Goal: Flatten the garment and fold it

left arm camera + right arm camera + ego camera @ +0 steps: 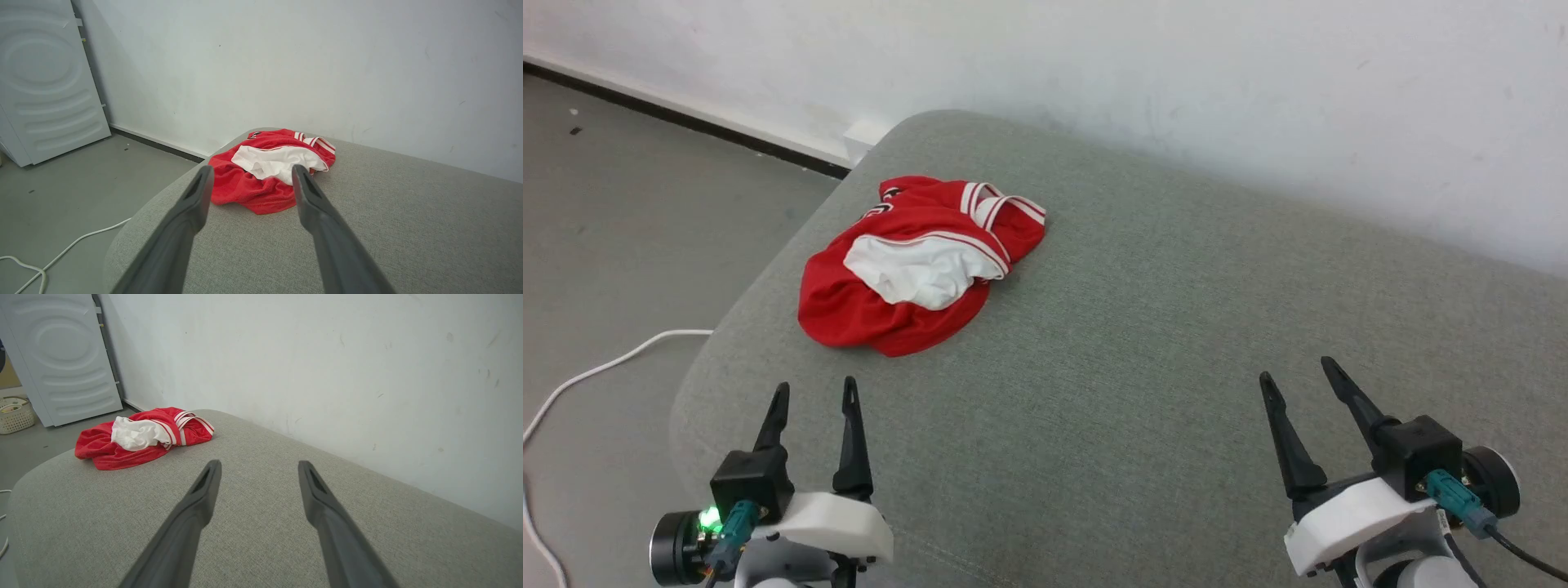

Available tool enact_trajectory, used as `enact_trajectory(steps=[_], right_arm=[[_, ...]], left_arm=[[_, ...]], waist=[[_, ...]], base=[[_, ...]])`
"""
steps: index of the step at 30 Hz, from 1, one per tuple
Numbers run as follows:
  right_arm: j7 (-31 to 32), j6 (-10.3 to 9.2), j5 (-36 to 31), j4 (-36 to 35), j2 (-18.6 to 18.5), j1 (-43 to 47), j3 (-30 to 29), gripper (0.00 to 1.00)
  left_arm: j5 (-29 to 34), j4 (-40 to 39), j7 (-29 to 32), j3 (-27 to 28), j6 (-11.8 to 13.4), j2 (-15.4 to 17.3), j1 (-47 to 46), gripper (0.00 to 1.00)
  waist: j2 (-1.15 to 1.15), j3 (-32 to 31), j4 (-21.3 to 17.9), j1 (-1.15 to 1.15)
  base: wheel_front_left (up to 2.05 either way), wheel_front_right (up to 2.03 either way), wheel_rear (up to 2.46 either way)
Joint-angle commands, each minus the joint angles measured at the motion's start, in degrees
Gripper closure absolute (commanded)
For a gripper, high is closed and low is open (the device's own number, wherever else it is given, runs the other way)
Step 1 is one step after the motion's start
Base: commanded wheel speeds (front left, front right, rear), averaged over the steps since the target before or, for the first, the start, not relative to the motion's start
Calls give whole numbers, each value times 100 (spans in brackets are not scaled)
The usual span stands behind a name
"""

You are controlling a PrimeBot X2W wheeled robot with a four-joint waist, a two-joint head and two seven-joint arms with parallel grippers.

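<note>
The red jersey lies crumpled in a heap near the far left corner of the grey cushioned surface, its white inner fabric turned up on top and striped trim showing at the back. In the left wrist view the jersey sits just beyond my fingertips; in the right wrist view the jersey is far off to the left. My left gripper hovers open short of the heap, nothing between its fingers. My right gripper stands open at the lower right, well away from it.
A white wall runs behind the surface. Left of the rounded edge is grey floor with a white cable. A white appliance and a small basket stand by the wall farther left.
</note>
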Motion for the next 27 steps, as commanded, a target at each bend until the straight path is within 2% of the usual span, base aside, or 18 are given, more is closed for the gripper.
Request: enact_trajectory(steps=[1, 27], right_arm=[[-58, -9, 34, 14, 11, -74, 27, 0], [-267, -11, 86, 113, 16, -105, 162, 0]], left_arm=[[-34, 34, -47, -20, 41, 37, 58, 0], [-389, 161, -353, -218, 354, 198, 75, 0]], waist=[[0, -2, 66, 0], [0, 26, 834, 0]], base=[[0, 0, 0], [0, 0, 0]])
